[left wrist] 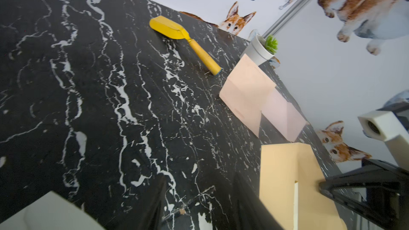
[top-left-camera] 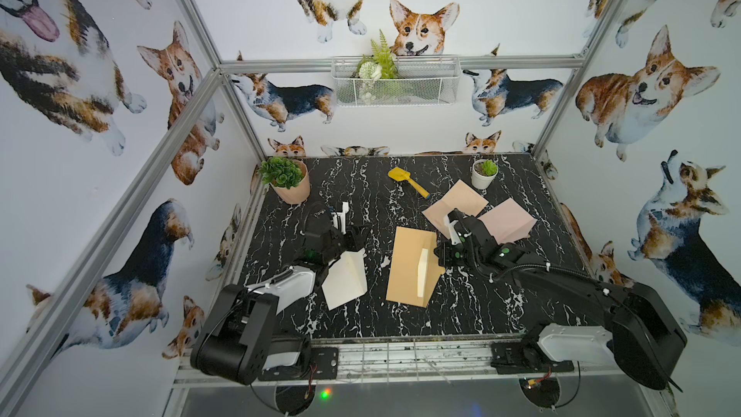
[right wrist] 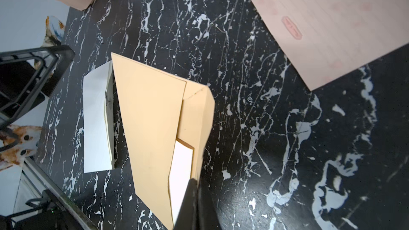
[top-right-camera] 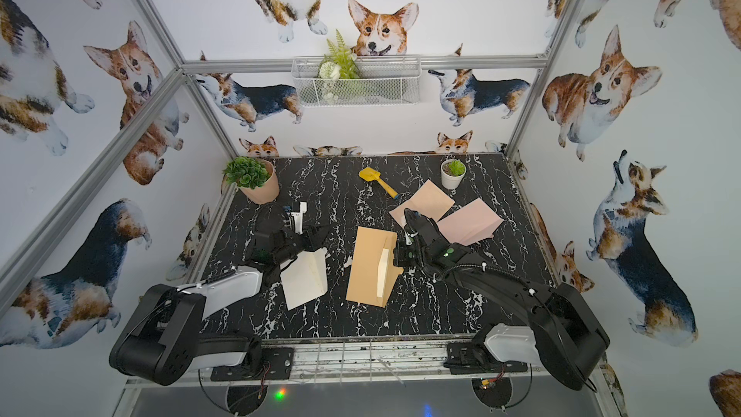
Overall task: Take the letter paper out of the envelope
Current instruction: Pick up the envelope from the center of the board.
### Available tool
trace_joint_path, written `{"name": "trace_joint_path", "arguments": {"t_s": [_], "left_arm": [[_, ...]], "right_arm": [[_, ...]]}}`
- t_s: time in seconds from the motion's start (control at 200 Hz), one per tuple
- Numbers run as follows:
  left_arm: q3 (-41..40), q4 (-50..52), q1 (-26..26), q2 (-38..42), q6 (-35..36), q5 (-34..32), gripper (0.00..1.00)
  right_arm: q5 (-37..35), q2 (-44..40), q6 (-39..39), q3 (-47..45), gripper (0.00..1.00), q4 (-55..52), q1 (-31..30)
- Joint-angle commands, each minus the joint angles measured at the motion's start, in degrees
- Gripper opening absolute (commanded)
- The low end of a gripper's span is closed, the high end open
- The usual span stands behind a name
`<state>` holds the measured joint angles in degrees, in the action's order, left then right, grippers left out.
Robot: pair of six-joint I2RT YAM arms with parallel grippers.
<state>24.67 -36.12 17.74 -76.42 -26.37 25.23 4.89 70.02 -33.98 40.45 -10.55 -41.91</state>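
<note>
Now right fingers (right wrist: 190,200) pinch the edge of the tan envelope's flap; left fingers (left wrist: 152,202) spread open.

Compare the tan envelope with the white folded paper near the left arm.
The tan envelope is brown and larger; the white folded paper is cream and smaller. A white sheet pokes from the tan envelope, none from the white folded paper. The right gripper is shut at the tan envelope, not the white folded paper. Only the white folded paper lies on the table.
</note>
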Motion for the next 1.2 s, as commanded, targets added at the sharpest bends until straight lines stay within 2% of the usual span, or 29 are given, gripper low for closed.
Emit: {"name": "trace_joint_path", "arguments": {"t_s": [0.0,0.17,0.385,0.596,0.826,1.191], "left_arm": [[-0.2,-4.6,0.7,1.9,3.1,3.8,0.52],[-0.4,-5.4,2.3,3.9,6.1,5.6,0.58],[-1.9,-13.7,5.5,3.4,6.9,11.1,0.59],[-1.8,-12.8,9.1,4.9,9.9,10.3,0.6],[-1.6,-12.0,10.0,5.3,10.5,9.3,0.63],[-0.2,-9.2,13.4,5.4,12.8,8.7,0.63]], "right_arm": [[0.1,-2.8,8.1,0.2,0.0,0.4,0.1],[4.5,-8.6,12.1,0.1,0.0,3.2,0.1],[3.9,-12.1,15.5,2.4,0.0,0.6,0.1],[7.0,-13.7,18.4,3.7,0.0,0.6,0.1],[10.2,-15.8,20.0,3.7,0.0,1.3,0.1],[11.8,-16.6,18.6,2.7,0.0,5.1,0.0]]}}
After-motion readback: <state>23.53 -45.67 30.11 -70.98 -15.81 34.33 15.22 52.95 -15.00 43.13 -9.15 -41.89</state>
